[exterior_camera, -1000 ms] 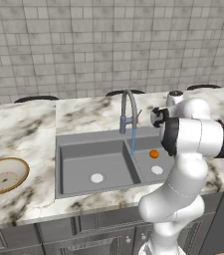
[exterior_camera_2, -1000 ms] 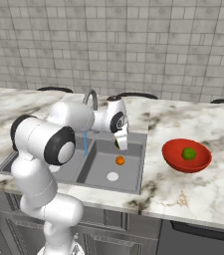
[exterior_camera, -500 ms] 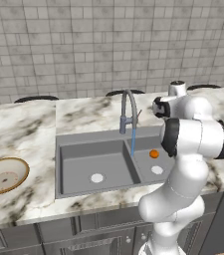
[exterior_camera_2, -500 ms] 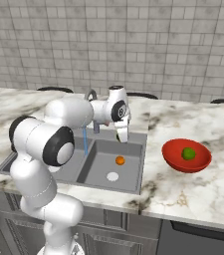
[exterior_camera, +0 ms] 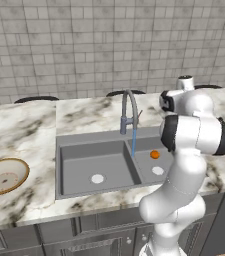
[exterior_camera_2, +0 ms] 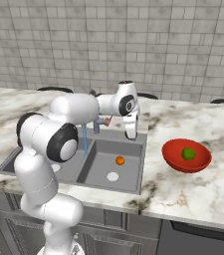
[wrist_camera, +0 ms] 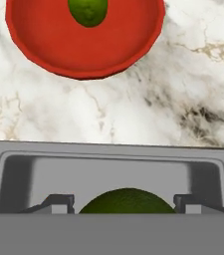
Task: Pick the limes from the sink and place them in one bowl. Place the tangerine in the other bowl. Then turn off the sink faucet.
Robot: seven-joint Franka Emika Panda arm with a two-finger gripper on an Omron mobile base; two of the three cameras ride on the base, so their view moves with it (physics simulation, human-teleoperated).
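While water is seen running from the sink faucet (exterior_camera: pixel 127 107), a dark green lime (wrist_camera: pixel 127 200) is held pinched between the two fingers of the gripper (exterior_camera_2: pixel 131 134), which is raised above the right-hand edge of the sink (exterior_camera_2: pixel 133 182). A lighter lime (exterior_camera_2: pixel 188 154) is found lying in the red bowl (exterior_camera_2: pixel 173 154) on the marble counter (exterior_camera_2: pixel 203 194) just beyond that same edge, while the tangerine (exterior_camera_2: pixel 119 160) is left on the floor of the sink's right basin, near its white drain (exterior_camera_2: pixel 112 176). The tan bowl (exterior_camera: pixel 6 164) is set on the counter well apart from the sink, on its opposite side.
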